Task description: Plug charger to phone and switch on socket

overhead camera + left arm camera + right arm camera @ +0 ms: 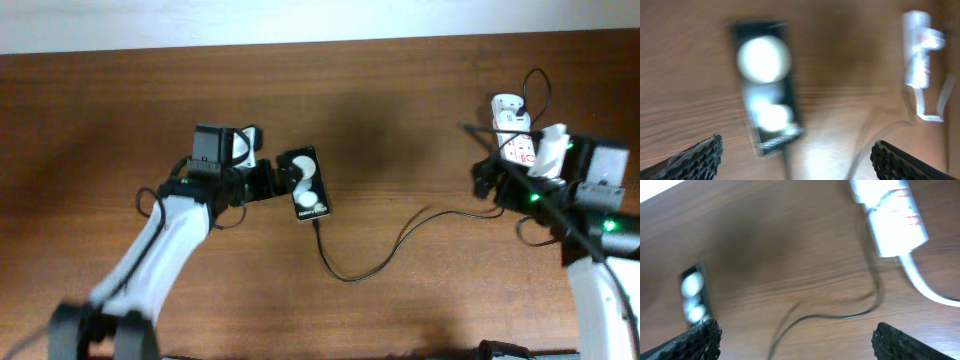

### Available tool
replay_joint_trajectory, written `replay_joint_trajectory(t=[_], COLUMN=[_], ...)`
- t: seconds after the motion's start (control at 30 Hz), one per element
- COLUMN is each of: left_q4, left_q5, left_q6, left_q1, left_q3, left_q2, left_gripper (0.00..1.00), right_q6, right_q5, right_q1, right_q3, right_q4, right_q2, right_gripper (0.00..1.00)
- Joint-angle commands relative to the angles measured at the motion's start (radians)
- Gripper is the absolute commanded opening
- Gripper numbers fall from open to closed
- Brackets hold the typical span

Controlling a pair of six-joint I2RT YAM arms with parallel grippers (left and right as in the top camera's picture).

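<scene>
The black phone (303, 185) with two white round patches lies flat on the table left of centre. The thin black charger cable (372, 265) runs from the phone's near end in a loop to the right, towards the socket. Its plug tip sits at the phone's edge and I cannot make it out clearly. The white socket strip (513, 133) with red marks lies at the far right, partly under my right arm. My left gripper (264, 182) is open and empty just left of the phone (765, 85). My right gripper (488, 186) is open and empty beside the socket (890, 215), above the cable (840, 315).
The socket's thick white cord (920, 280) trails off from the strip. The wooden table (400, 110) ends at a pale wall along the far edge. The left wrist view is blurred and shows the socket (920, 55) far off.
</scene>
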Motion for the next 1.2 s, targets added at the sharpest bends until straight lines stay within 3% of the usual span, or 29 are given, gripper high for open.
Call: replay_joint_trajectory(t=[0.0, 0.03, 0.07, 0.1, 0.33, 0.43, 0.63, 1.17], left_q4=[-0.006, -0.013, -0.019, -0.029, -0.065, -0.065, -0.065, -0.064], left_q5=[-0.009, -0.011, -0.011, -0.011, -0.030, -0.047, -0.053, -0.053], left_q6=[0.117, 0.116, 0.116, 0.116, 0.116, 0.116, 0.115, 0.115], left_q1=[-0.117, -0.151, -0.174, -0.189, -0.192, -0.192, -0.192, -0.192], left_q3=[0.004, 0.004, 0.004, 0.004, 0.004, 0.004, 0.004, 0.004], left_q2=[-0.148, -0.159, -0.159, -0.159, -0.159, -0.159, -0.159, -0.159], left_gripper=[0.99, 0.99, 0.99, 0.99, 0.99, 0.99, 0.99, 0.99], right_q6=[0.036, 0.106, 0.174, 0.217, 0.220, 0.220, 0.212, 0.212], right_q5=[-0.018, -0.019, -0.019, -0.019, -0.011, -0.021, -0.007, 0.022], right_q1=[-0.165, -0.220, -0.261, -0.292, -0.317, -0.317, -0.243, -0.216], right_q3=[0.019, 0.019, 0.019, 0.023, 0.304, 0.322, 0.322, 0.322], right_q4=[0.035, 0.067, 0.119, 0.177, 0.270, 0.372, 0.565, 0.628], right_q2=[0.147, 0.221, 0.291, 0.357, 0.705, 0.835, 0.889, 0.982], right_gripper=[0.93, 0.74, 0.21, 0.04, 0.04, 0.04, 0.04, 0.04])
